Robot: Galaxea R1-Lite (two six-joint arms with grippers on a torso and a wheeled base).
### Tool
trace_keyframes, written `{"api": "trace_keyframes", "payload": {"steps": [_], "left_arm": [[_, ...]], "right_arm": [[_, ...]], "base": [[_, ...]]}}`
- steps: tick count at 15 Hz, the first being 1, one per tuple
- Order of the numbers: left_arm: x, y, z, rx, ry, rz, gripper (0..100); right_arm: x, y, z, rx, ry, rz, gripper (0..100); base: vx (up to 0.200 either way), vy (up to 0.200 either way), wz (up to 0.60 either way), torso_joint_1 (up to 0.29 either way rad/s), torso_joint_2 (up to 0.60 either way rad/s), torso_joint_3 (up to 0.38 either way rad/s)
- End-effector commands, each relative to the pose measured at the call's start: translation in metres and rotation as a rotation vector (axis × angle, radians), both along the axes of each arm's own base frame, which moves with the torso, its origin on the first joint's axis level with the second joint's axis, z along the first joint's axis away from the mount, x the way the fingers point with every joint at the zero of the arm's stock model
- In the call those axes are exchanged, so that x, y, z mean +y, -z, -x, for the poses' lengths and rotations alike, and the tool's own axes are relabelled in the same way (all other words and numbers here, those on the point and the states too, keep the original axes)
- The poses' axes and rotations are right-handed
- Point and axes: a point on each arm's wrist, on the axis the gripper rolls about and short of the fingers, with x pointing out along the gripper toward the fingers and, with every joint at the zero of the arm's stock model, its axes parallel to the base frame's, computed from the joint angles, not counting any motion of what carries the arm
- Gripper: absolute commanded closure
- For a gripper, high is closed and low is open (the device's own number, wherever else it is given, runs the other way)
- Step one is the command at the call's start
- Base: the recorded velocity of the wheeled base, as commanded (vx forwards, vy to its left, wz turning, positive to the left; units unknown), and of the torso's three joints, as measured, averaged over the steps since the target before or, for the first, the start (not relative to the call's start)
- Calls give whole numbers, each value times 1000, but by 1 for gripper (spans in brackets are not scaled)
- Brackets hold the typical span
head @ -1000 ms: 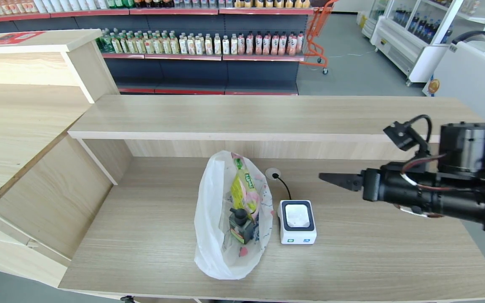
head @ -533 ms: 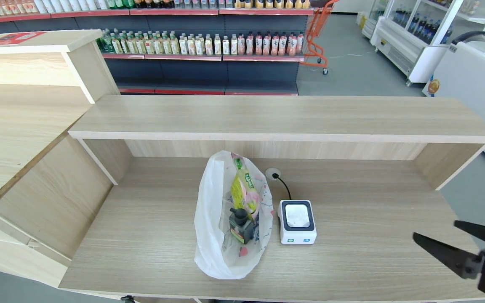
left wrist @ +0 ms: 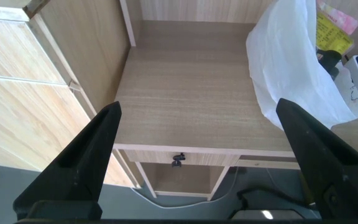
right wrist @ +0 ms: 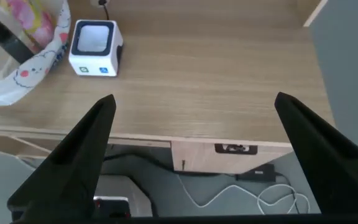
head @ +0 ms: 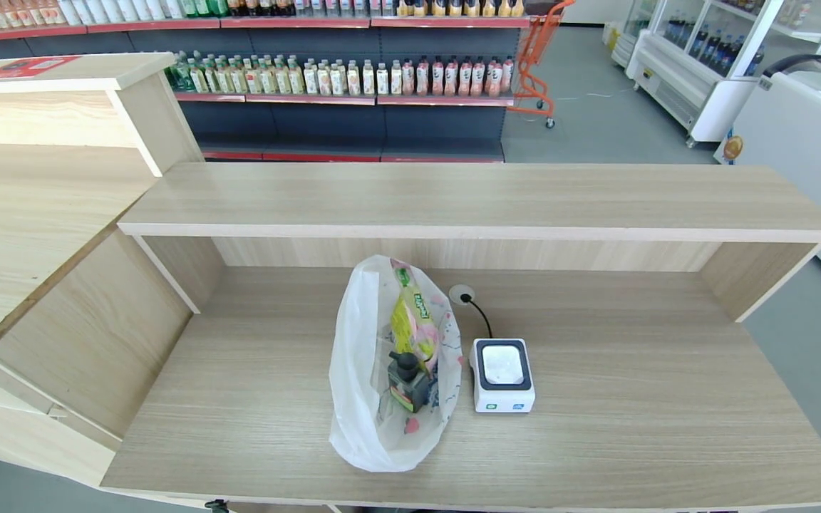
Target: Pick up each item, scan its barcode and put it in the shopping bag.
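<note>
A white plastic shopping bag (head: 364, 370) lies on the wooden counter (head: 631, 399), holding a yellow-green snack packet (head: 414, 317) and a dark pump bottle (head: 405, 381). Just to its right stands the white barcode scanner (head: 502, 374) with a dark-framed white window, its cable running back to a grommet. My left gripper (left wrist: 197, 112) is open, held off the counter's front edge left of the shopping bag (left wrist: 291, 68). My right gripper (right wrist: 194, 106) is open too, off the front edge right of the barcode scanner (right wrist: 93, 48). Both are empty.
A raised wooden ledge (head: 474, 203) runs along the back of the counter, with side walls at left and right. Drawers with handles (right wrist: 234, 148) sit under the front edge. Shop shelves with bottles (head: 353, 75) and freezers stand beyond.
My right arm has drawn back from above the counter's right side, down and off the head view's lower right corner. The bag, its contents and the scanner stay put.
</note>
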Motion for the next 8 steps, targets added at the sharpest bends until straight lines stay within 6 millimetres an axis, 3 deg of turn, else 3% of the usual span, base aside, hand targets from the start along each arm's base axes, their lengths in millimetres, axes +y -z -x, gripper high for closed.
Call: {"api": "trace_keyframes", "payload": {"steps": [1, 5, 6, 8], "left_arm": [[0, 0, 0, 1, 0, 0, 0], [0, 0, 0, 1, 0, 0, 0], [0, 0, 0, 1, 0, 0, 0], [0, 0, 0, 1, 0, 0, 0]], "right_arm": [[0, 8, 10, -101, 33, -12, 0], [0, 10, 10, -88, 35, -41, 0], [0, 10, 10, -89, 42, -55, 100], [0, 10, 10, -82, 36, -75, 100]], "base": [[0, 0, 0, 0, 0, 0], [0, 0, 0, 0, 0, 0], [0, 0, 0, 0, 0, 0], [0, 0, 0, 0, 0, 0]]}}
